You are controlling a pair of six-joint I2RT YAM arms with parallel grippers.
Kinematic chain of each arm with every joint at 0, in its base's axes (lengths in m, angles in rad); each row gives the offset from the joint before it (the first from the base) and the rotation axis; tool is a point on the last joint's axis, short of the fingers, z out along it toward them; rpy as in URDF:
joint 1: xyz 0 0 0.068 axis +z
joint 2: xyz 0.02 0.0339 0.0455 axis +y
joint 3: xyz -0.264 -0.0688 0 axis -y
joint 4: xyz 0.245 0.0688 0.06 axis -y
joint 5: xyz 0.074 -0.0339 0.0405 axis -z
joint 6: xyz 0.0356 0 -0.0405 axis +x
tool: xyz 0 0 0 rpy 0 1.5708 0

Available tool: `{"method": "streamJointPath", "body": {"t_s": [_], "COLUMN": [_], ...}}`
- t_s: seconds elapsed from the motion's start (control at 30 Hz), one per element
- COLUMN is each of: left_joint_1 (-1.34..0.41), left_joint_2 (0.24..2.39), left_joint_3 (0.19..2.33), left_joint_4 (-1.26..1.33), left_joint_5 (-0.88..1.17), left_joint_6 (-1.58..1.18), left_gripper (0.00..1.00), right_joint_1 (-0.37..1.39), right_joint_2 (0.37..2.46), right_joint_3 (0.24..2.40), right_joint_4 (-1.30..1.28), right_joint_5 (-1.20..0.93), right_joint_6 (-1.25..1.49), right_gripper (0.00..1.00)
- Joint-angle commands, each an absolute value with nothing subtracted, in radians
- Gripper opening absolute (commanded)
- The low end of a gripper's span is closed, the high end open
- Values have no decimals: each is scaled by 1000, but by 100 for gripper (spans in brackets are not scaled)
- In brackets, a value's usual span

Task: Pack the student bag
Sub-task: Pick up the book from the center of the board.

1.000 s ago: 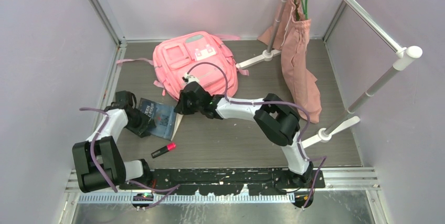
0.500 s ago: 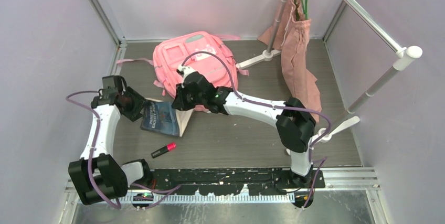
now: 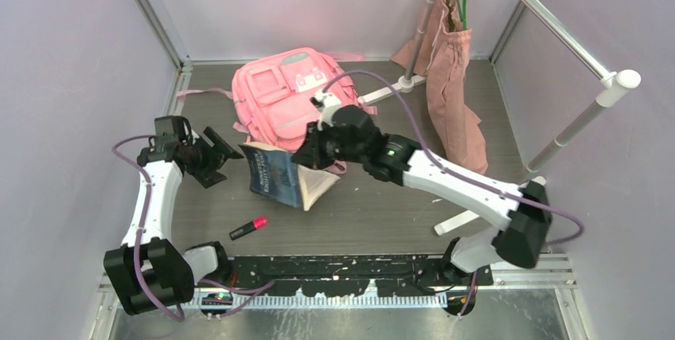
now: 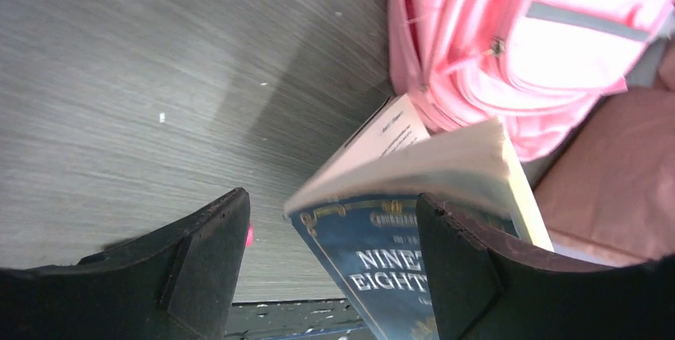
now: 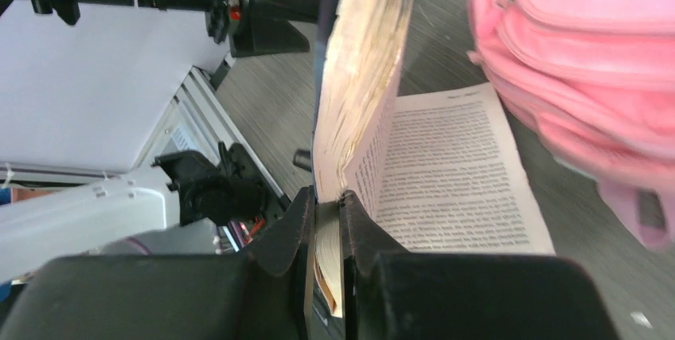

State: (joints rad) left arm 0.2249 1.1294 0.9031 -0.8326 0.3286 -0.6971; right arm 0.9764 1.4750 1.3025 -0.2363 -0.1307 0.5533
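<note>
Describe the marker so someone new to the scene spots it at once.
Start at the pink bag at the back of the table. Toward the arm bases from it is the blue book in the right claw; nearer still, lying flat alone, is the marker. It is the only small stick there: black body, pink-red cap.

Book (image 3: 275, 174) just before the student bag (image 3: 290, 97), left gripper (image 3: 222, 156) to its left — marker (image 3: 248, 228) in front of the book

On the blue cover of the book (image 4: 360, 275), the pale capitals "NINE" and, on the line below, "EIGHT" are seen in the left wrist view, both cut short at the right. A small gold banner (image 4: 390, 217) above them is lettered but cannot be read. The print on the open page (image 5: 454, 166) is too blurred to be made out.
</note>
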Motion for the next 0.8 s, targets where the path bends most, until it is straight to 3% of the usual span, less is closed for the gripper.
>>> {"method": "streamJointPath", "body": {"t_s": [0.0, 0.27, 0.47, 0.63, 0.77], "left_joint_1": [225, 20, -145, -180, -264], "left_joint_2": [1091, 1094, 1133, 1127, 1009], "left_joint_3": [893, 842, 823, 822, 748], "left_joint_4": [-755, -663, -576, -751, -738], "left_joint_5": [527, 641, 716, 571, 528], "left_joint_6": [-612, -565, -576, -770, -1009], "left_gripper": [76, 77, 83, 86, 86], "right_joint_1": [931, 812, 751, 739, 738], "right_joint_2": [1262, 1034, 953, 990, 975], "right_joint_3": [1202, 931, 920, 1001, 954], "right_joint_4": [-253, -411, -426, -526, -434], "right_joint_5": [-124, -154, -169, -25, -14], "right_joint_6": [535, 521, 580, 714, 885], "right_gripper": [1, 1, 1, 1, 1]}}
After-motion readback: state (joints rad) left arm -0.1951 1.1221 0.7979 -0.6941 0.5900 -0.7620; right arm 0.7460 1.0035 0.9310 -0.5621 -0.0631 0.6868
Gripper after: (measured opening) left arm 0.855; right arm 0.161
